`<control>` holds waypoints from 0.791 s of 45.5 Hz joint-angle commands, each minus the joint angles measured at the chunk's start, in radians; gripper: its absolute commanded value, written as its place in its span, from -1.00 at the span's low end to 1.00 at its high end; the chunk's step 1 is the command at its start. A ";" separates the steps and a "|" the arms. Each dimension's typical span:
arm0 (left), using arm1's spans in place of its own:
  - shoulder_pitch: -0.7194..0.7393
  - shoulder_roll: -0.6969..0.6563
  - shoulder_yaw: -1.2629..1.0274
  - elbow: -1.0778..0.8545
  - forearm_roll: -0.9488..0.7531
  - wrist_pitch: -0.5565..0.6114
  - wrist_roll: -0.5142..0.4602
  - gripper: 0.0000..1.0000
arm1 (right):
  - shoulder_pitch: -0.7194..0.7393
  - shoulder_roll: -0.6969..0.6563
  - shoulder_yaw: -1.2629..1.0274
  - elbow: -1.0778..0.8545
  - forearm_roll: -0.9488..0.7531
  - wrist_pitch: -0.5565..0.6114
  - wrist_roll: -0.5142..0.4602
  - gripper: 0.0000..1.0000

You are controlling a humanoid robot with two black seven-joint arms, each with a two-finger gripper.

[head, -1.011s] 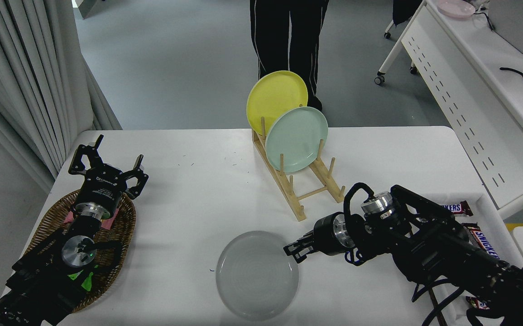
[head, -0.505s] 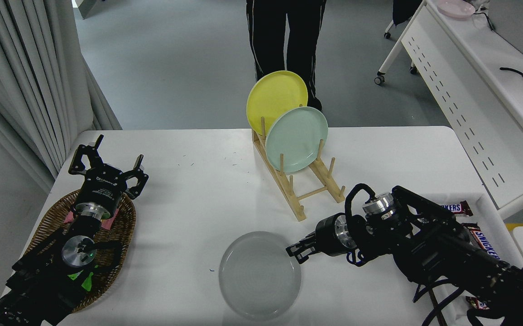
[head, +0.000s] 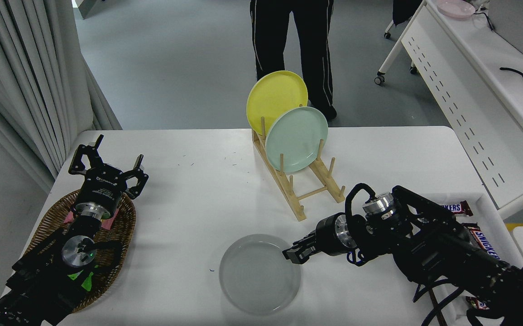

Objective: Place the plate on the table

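Observation:
The pale grey-white plate (head: 256, 275) lies low and nearly flat over the white table (head: 189, 199) near its front edge. My right gripper (head: 292, 255) reaches in from the right and is letting go of the plate's right rim. My left gripper (head: 107, 168) is parked at the lower left above a wicker basket, open and empty.
A wooden rack (head: 298, 186) behind the plate holds a yellow plate (head: 275, 97) and a mint green plate (head: 296, 138) upright. A wicker basket (head: 48, 226) sits at the left. Candy bars (head: 481, 237) lie at the right. A person (head: 293, 40) stands beyond the far edge.
The plate has sunk lower toward the table and flattened, with my right gripper letting go of its rim. The person at the far side has shifted their legs.

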 commanded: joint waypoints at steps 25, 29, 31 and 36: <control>0.000 0.000 0.000 0.001 0.000 0.000 0.000 1.00 | 0.078 -0.032 -0.001 0.177 0.026 0.264 -0.011 1.00; 0.000 0.000 0.000 0.001 0.000 0.000 0.000 1.00 | 0.079 -0.077 -0.001 0.248 0.021 0.372 -0.011 1.00; 0.000 0.000 0.000 0.001 0.000 0.000 0.000 1.00 | 0.079 -0.101 0.000 0.286 0.015 0.428 -0.010 1.00; 0.000 0.000 0.000 0.001 0.000 0.000 0.000 1.00 | 0.078 -0.169 0.016 0.367 -0.002 0.625 -0.004 1.00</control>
